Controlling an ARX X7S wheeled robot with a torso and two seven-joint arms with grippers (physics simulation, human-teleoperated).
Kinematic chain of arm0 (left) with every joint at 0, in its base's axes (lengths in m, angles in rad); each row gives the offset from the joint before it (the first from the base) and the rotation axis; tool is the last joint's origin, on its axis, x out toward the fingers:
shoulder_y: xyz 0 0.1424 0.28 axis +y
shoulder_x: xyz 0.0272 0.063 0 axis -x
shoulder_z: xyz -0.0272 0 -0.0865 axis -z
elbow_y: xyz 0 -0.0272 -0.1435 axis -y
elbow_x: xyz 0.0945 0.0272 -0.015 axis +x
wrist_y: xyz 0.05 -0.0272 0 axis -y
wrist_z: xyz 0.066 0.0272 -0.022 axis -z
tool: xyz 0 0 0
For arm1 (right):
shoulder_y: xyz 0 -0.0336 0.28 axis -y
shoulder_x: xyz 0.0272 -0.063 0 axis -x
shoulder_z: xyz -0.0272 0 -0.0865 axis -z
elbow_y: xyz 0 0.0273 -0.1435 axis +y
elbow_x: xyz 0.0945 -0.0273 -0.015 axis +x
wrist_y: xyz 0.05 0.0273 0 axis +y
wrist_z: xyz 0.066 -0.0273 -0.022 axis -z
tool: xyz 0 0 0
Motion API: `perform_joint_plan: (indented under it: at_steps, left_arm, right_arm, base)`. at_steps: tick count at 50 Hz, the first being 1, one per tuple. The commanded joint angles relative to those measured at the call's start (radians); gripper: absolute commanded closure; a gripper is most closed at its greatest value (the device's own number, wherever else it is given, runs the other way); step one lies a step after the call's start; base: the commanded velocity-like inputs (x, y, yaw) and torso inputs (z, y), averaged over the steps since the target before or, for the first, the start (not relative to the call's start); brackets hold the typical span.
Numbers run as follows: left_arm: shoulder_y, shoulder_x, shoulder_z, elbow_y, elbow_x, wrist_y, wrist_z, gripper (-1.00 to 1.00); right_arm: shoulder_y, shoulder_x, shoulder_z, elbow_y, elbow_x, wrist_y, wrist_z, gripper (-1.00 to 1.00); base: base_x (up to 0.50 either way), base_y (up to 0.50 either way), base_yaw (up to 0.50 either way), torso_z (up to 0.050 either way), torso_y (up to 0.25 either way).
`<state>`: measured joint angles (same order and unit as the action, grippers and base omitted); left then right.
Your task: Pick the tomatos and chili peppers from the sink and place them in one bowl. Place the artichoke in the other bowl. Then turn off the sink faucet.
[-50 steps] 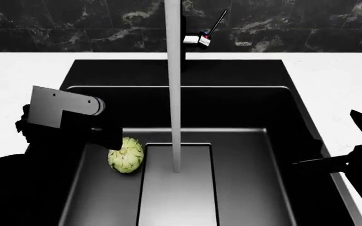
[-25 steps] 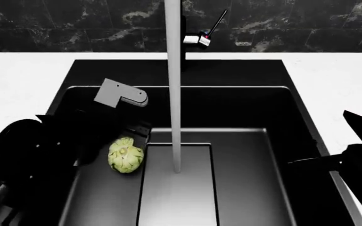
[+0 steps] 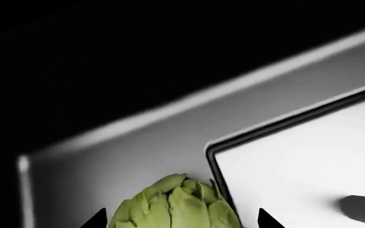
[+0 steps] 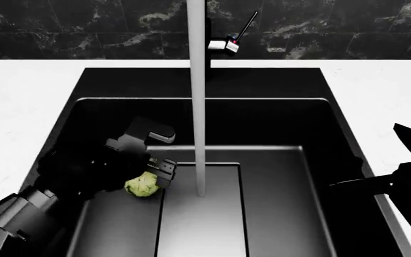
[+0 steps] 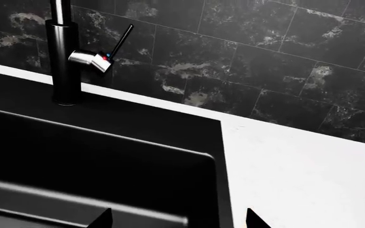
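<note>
The artichoke (image 4: 142,185) is being seen on the floor of the sink (image 4: 284,123), at the left side, just beside the left edge of the recessed floor panel (image 4: 202,214). In the left wrist view the artichoke (image 3: 176,205) is lying between the two dark fingertips (image 3: 97,219) of the left gripper (image 3: 181,219), and the jaws are being held wide, with one tip on each side of the globe. Whether the tips are touching the leaves cannot be told from these views. In the head view the left gripper (image 4: 150,176) is being lowered into the basin from the near left, and its body is covering the upper part of the artichoke.

In the head view a thin pale bar is reaching down over the far part of the floor panel, a little to the right of the artichoke. The sink faucet (image 5: 65,52) is standing at the far edge of the sink, before the dark marble wall (image 5: 265,61), and its thin lever handle (image 4: 246,25) is being held tilted up and to the right.

The right gripper (image 4: 348,184) is being held at the right rim of the sink, above the white counter (image 4: 384,91) and well apart from the artichoke. In the right wrist view only its two fingertips (image 5: 101,219) are being shown, set wide apart, with nothing between them.
</note>
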<state>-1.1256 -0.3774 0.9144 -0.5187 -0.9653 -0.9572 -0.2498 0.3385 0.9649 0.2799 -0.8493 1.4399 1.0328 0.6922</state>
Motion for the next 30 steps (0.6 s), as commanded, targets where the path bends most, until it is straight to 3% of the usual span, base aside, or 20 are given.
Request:
perform_joint_plan:
  at_steps: [1, 11, 14, 24, 25, 30]
  left_arm:
    - [0.0, 0.064, 0.048, -0.152, 0.059, 0.07, 0.085, -1.0]
    - [-0.007, 0.063, 0.064, -0.17, 0.075, 0.073, 0.1, -1.0]
    - [0.013, 0.052, 0.054, -0.178, 0.096, 0.148, 0.096, -1.0]
    - [0.037, 0.053, 0.074, -0.15, 0.073, 0.088, 0.108, -1.0]
    - [0.037, 0.046, 0.072, -0.144, 0.079, 0.102, 0.105, 1.0]
    - [0.032, 0.03, 0.061, -0.109, 0.065, 0.087, 0.09, 1.0]
  right_arm:
    - [0.002, 0.018, 0.015, -0.01, 0.031, 0.003, 0.018, -1.0]
    - [0.007, 0.015, 0.004, -0.007, 0.021, -0.001, 0.014, -1.0]
    - [-0.014, 0.014, 0.017, -0.012, 0.017, -0.004, 0.01, -1.0]
    - [-0.015, 0.021, 0.017, -0.005, 0.021, -0.006, 0.012, -1.0]
    - [-0.01, 0.024, 0.017, -0.003, 0.027, -0.006, 0.015, -1.0]
    - [0.003, 0.024, 0.004, -0.001, 0.028, -0.006, 0.02, -1.0]
  base:
    - [0.0, 0.0, 0.0, 0.0, 0.0]
    - [0.0, 0.0, 0.0, 0.0, 0.0]
    - [0.0, 0.0, 0.0, 0.0, 0.0]
    - [0.0, 0.0, 0.0, 0.0, 0.0]
    - [0.0, 0.0, 0.0, 0.0, 0.0]
    - [0.0, 0.0, 0.0, 0.0, 0.0]
